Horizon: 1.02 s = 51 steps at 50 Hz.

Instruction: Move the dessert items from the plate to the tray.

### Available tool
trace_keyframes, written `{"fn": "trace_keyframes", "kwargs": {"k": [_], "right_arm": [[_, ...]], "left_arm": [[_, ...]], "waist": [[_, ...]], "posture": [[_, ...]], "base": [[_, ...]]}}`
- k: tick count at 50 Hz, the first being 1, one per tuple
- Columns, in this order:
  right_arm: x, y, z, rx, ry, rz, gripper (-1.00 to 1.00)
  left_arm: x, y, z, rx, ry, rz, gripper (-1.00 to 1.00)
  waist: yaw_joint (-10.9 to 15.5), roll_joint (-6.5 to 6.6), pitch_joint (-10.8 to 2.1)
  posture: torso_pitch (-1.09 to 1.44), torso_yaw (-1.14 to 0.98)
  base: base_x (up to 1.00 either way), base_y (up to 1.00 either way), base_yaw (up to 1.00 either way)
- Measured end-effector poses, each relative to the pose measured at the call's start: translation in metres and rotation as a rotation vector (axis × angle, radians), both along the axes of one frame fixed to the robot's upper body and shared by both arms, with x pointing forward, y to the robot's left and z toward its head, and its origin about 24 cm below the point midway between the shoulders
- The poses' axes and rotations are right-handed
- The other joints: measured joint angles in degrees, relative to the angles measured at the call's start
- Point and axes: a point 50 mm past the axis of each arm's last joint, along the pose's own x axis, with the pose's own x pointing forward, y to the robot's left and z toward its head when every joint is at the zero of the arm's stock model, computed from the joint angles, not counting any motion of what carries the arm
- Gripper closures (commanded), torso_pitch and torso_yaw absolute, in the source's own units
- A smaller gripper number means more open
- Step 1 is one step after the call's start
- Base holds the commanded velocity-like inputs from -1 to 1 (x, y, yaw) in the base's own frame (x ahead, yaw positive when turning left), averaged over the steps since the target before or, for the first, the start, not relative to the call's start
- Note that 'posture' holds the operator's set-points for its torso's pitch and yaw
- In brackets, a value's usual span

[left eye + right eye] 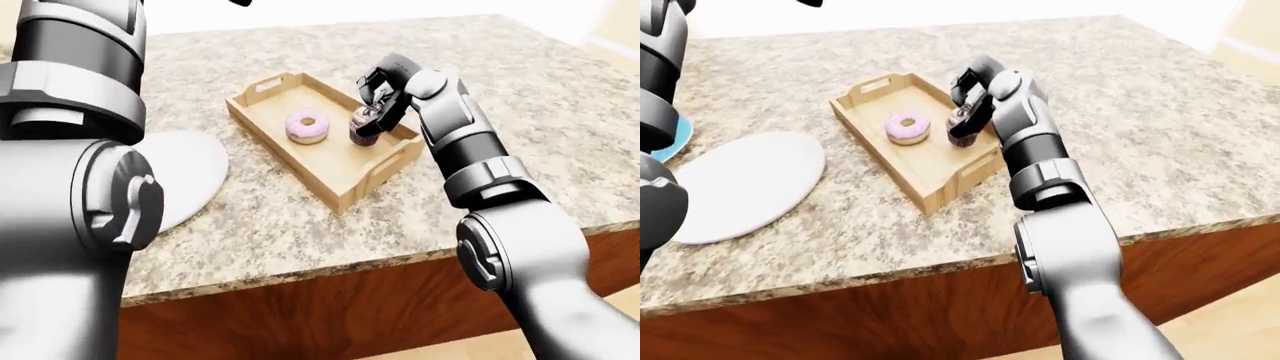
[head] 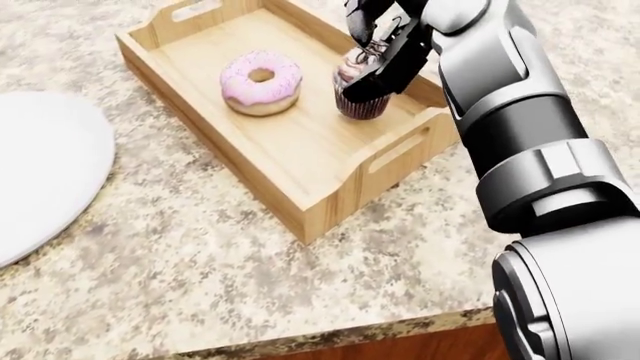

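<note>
cupcake (image 2: 358, 96) top hidden by right hand (image 2: 382, 46); plate (image 2: 40, 169) cut off left

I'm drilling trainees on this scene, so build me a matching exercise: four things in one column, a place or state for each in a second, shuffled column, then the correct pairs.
Things:
1. donut
2. cupcake
3. plate
4. right hand

Places or states:
A. bare, on the counter at the head view's left edge
B. lying in the tray, free of any hand
C. closed round a dessert from above
D. upright in the tray beside its right wall, held by fingers

Pairs: 1-B, 2-D, 3-A, 4-C
</note>
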Motion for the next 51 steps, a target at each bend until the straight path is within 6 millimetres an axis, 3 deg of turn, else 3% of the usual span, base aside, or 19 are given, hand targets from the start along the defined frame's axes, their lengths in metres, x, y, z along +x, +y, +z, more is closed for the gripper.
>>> {"fn": "trace_keyframes", "kwargs": {"k": [1,2,4,19,24,28,31,39,46,51], "right_arm": [[0.000,0.000,0.000,0.000,0.000,0.002,0.33],[0.000,0.000,0.001,0.000,0.002,0.004,-0.25],[-0.001,0.000,0.003,0.004,0.003,0.006,-1.00],[-0.002,0.002,0.017,0.029,-0.015,0.020,-1.00],[-0.009,-0.006,0.051,0.093,-0.098,0.021,-1.00],[-0.021,-0.035,0.088,0.173,-0.204,-0.036,-1.00],[-0.034,-0.066,0.102,0.203,-0.276,-0.116,-1.00],[-0.061,-0.113,0.104,0.266,-0.332,-0.244,-1.00],[-0.100,-0.145,0.107,0.309,-0.462,-0.291,-1.00],[-0.132,-0.167,0.111,0.305,-0.524,-0.318,-1.00]], "left_arm": [[0.000,0.000,0.000,0.000,0.000,0.002,-1.00],[0.000,0.001,0.000,-0.002,0.000,0.004,-1.00],[-0.001,0.002,0.001,-0.004,-0.001,0.007,-1.00],[0.000,0.002,0.000,-0.012,-0.009,0.011,-1.00],[-0.003,0.006,0.005,-0.034,-0.018,-0.007,-1.00],[-0.008,0.018,0.011,-0.056,-0.023,-0.003,-1.00],[-0.015,0.030,0.019,-0.066,-0.038,0.020,-1.00],[-0.028,0.056,0.021,-0.068,-0.064,0.036,-1.00],[-0.046,0.082,-0.004,-0.095,-0.039,-0.005,-1.00],[-0.076,0.086,-0.023,-0.082,-0.022,-0.023,-1.00]], "waist": [[0.0,-0.01,0.01],[0.0,-0.03,0.02],[-0.1,-0.03,0.03],[-0.1,-0.11,-0.08],[0.1,-0.01,0.50],[0.3,-0.34,0.56],[0.4,-0.90,0.27],[0.6,-0.97,0.35],[0.6,-0.95,0.71],[0.5,-1.15,0.94]], "posture": [[0.05,0.00],[0.05,0.00],[0.05,0.00],[0.05,0.00],[0.05,0.00],[0.05,0.00],[0.05,0.00],[0.05,0.00],[0.05,0.00],[0.05,0.00]], "base": [[0.00,0.00,0.00],[0.00,0.00,0.00],[0.00,0.00,0.00],[0.00,0.00,0.00],[0.00,0.00,0.00],[0.00,0.00,0.00],[0.00,0.00,0.00],[0.00,0.00,0.00],[0.00,0.00,0.00],[0.00,0.00,0.00]]}}
